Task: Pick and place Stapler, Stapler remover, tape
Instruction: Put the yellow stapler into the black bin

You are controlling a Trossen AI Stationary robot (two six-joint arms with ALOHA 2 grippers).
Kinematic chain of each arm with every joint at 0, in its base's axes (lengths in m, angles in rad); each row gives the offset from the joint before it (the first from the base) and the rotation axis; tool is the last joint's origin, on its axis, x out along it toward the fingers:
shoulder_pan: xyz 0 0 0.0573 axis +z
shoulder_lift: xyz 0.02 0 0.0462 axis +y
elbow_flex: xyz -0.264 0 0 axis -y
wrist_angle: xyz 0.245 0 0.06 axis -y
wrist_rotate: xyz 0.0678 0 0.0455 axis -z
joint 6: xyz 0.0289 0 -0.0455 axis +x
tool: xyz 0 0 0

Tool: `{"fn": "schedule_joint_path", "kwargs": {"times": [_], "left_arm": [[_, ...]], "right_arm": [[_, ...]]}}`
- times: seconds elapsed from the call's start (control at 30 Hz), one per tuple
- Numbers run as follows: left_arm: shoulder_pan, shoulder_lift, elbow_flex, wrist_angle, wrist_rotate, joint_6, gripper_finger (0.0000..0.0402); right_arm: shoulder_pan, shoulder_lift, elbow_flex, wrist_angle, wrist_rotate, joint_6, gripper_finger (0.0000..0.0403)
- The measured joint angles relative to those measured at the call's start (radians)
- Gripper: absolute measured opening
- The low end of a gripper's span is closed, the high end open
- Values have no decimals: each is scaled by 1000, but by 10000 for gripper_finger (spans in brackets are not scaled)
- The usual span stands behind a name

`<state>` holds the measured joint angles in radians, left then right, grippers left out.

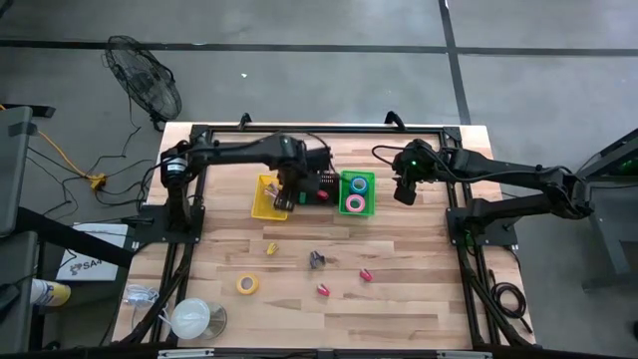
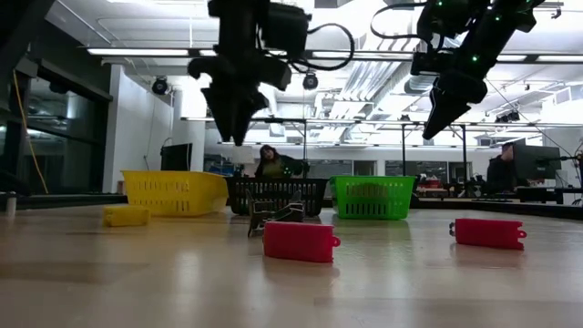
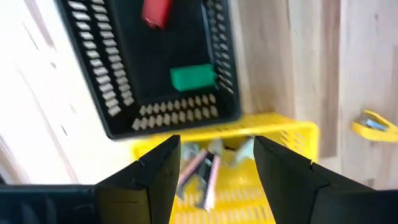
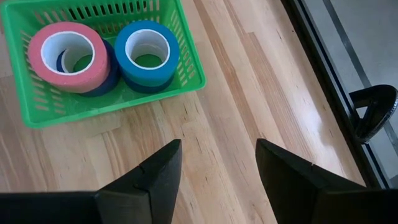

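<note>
My left gripper [image 1: 282, 199] hangs open above the yellow bin [image 3: 280, 134], which holds metal staple removers [image 3: 202, 171]. Next to it the black bin [image 3: 112, 106] holds a red stapler [image 3: 155, 12] and a green stapler [image 3: 193, 78]. My right gripper [image 4: 217, 149] is open over bare table on the right of the green bin [image 4: 186, 81], where a pink tape roll [image 4: 68, 56] and a blue tape roll [image 4: 146, 53] lie. On the table lie a yellow tape roll [image 1: 247, 284], a staple remover [image 1: 316, 260], two red staplers [image 1: 366, 274] [image 1: 323, 290] and a yellow stapler [image 1: 271, 247].
A large white roll [image 1: 192, 317] stands near the table's near left corner. The three bins sit side by side at the table's far middle. In the low view both grippers [image 2: 235, 128] [image 2: 437, 123] hang well above the tabletop. People sit in the room behind.
</note>
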<state>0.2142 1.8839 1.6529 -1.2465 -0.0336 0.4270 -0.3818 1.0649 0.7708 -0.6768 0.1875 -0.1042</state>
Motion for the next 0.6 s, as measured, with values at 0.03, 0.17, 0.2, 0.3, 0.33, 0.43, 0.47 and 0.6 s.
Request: {"fn": "schedule_joint_path", "kwargs": {"times": [0.03,0.17,0.2,0.3,0.33,0.43,0.47,0.6], "left_arm": [[-19,0,1,-19,-20,-22,200],[-104,0,0,-103,-130,-135,200],[-127,0,-6,-109,-161,-163,200],[-188,-1,-38,-114,-225,-248,200],[-205,-1,-49,-118,-233,-282,200],[-256,-1,-85,-118,-234,-391,200],[-274,-1,-96,-118,-233,-428,200],[-358,-1,-132,-119,-231,-599,200]], "right_arm": [[0,0,0,0,0,0,197],[0,0,0,-4,0,10,197],[0,0,0,-4,0,10,197],[0,0,0,-4,0,10,197],[0,0,0,-4,0,10,197],[0,0,0,-4,0,12,197],[0,0,0,-4,-1,15,197],[0,0,0,-4,-24,18,197]]}}
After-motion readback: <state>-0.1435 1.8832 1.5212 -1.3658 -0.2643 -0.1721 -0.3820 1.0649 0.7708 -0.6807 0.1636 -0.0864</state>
